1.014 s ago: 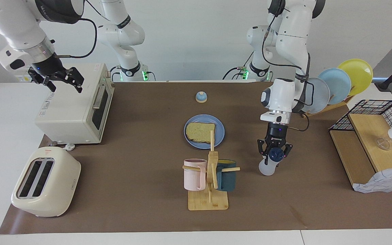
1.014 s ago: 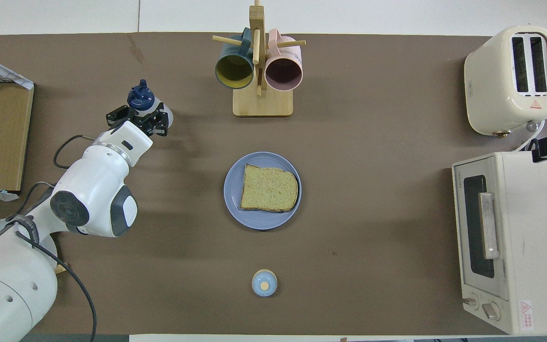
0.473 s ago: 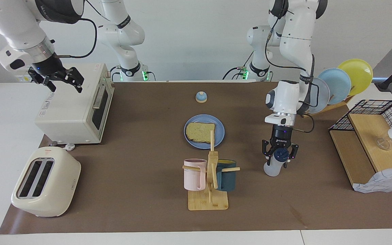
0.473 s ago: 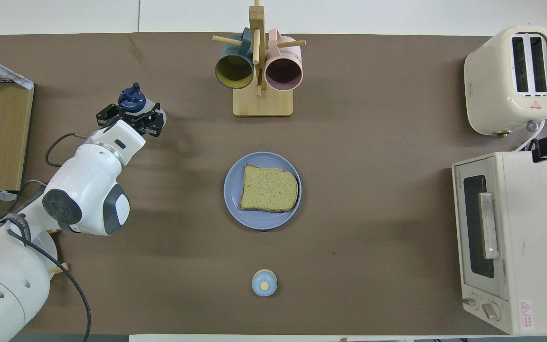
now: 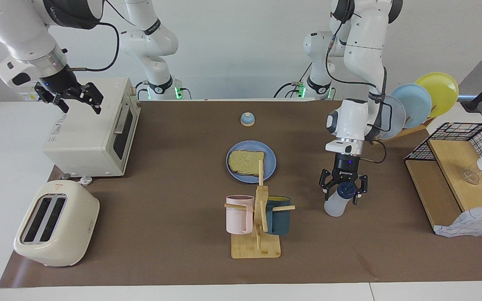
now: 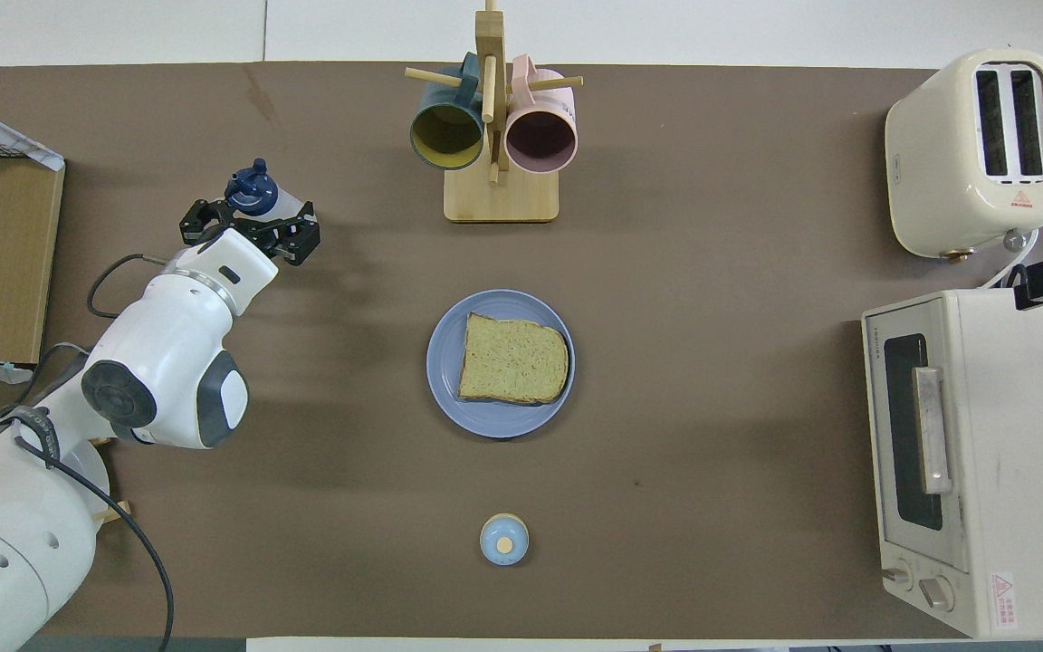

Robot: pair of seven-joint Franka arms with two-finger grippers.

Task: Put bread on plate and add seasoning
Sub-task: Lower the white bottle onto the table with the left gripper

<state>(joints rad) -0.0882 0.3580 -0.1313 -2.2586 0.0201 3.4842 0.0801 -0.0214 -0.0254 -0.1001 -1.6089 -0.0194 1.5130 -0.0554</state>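
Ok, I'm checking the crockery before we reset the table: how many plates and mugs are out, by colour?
Medium-blue round plate under the bread: 1
Pale grey-blue racked plate: 1
Light blue racked plate: 1
Yellow racked plate: 1
Pink ribbed mug on the wooden stand: 1
Dark teal mug on the stand: 1
Total: 6
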